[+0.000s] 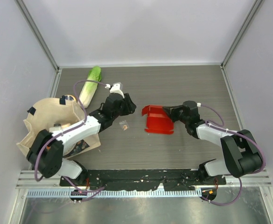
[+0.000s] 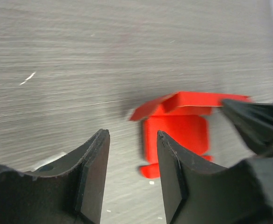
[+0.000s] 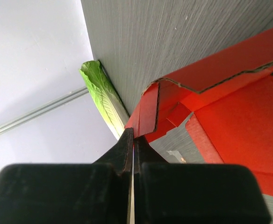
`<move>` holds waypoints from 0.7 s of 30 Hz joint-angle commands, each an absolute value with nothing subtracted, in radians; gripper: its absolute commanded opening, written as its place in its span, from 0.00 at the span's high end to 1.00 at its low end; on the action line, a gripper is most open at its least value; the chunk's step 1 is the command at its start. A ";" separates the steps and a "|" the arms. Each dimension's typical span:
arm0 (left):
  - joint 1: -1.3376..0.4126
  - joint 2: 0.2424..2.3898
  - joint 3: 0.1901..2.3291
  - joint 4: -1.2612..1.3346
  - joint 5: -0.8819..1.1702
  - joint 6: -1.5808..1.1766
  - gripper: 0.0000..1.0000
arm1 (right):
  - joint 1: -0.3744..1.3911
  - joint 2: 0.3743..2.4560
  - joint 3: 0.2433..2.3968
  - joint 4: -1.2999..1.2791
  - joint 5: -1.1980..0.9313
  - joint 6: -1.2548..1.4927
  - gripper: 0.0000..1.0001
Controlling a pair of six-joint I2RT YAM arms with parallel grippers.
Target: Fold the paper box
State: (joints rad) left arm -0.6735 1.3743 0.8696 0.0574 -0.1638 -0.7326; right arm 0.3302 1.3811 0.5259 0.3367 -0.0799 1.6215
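Nearest the lens, the right tool (image 3: 132, 139) has its two black fingers pressed together on what looks like the corner of a raised flap of the paper box (image 3: 230, 116). The box lies on the grey wood-grain surface (image 1: 127, 149), near the middle and just in front of the right arm. To the box's left the left tool (image 2: 129, 158) hangs spread and empty, near but not touching. As I judge it, the pinch covers very little card, so a pull could slip off or tear the flap. A one-sided lift could drag the light box over the smooth surface instead of bending it at a crease, and the left tool could crush an upright wall as it comes in. The box is thin, matte, bright-red card with sharp creases, a jagged cut edge and small tabs; one wall stands up and the floor panel lies flat. A green leafy vegetable (image 1: 90, 86) and a beige cloth tote bag (image 1: 47, 119) lie close together on the left.
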 commanded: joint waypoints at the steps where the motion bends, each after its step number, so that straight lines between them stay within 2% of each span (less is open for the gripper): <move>1: -0.657 1.514 0.914 0.028 -0.167 -0.597 0.53 | 0.305 1.408 0.485 0.485 -0.117 1.565 0.99; 6: -0.658 1.655 0.974 0.124 -0.085 -0.535 0.59 | 0.301 1.390 0.486 0.485 -0.115 1.562 0.99; 21: -0.689 1.807 1.038 0.320 -0.021 -0.416 0.61 | 0.296 1.397 0.485 0.482 -0.115 1.562 0.99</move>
State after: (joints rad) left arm -0.6815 1.7695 0.9970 0.2028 -0.0349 -0.4721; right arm 0.2970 1.4006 0.4881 0.4427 -0.1150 1.5799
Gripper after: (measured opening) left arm 0.402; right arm 0.033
